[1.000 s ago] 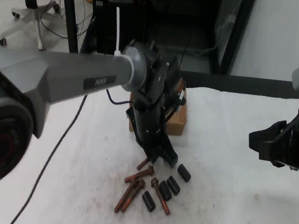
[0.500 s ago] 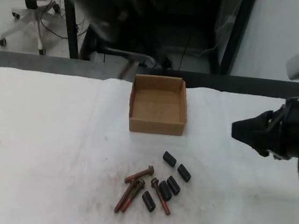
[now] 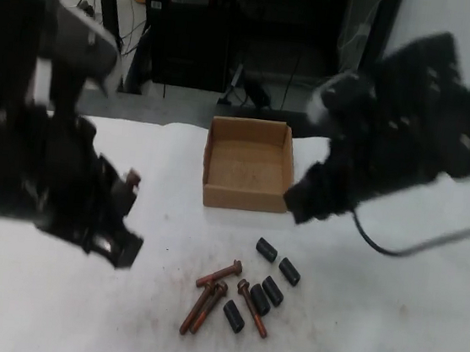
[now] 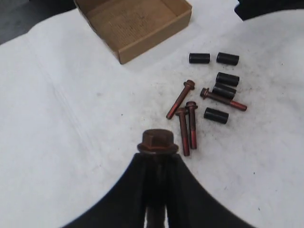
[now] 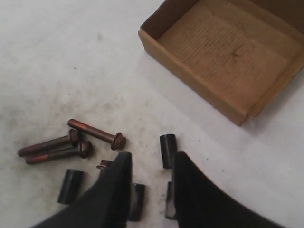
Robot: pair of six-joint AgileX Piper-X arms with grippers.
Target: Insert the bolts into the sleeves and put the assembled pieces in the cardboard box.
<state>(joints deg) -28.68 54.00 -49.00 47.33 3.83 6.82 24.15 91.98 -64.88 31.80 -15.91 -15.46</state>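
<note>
High view: an open cardboard box (image 3: 245, 198) sits on white cloth (image 3: 387, 329). Nearer lie four rusty loose bolts (image 3: 220, 274), mostly slanting near-left to far-right, and five black sleeves (image 3: 272, 291).

Left wrist view: the left gripper (image 4: 157, 159) is clamped tight on the held bolt (image 4: 157, 141), its shank along the fingers and its flanged hex head pointing out past the tips.

Right wrist view: the right gripper (image 5: 151, 159) hangs over the sleeves, slightly parted and holding nothing.

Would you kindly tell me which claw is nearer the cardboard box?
Right. The right claw hangs beside the right front corner of the cardboard box; the left claw, holding a bolt, is farther off to its left.
</note>
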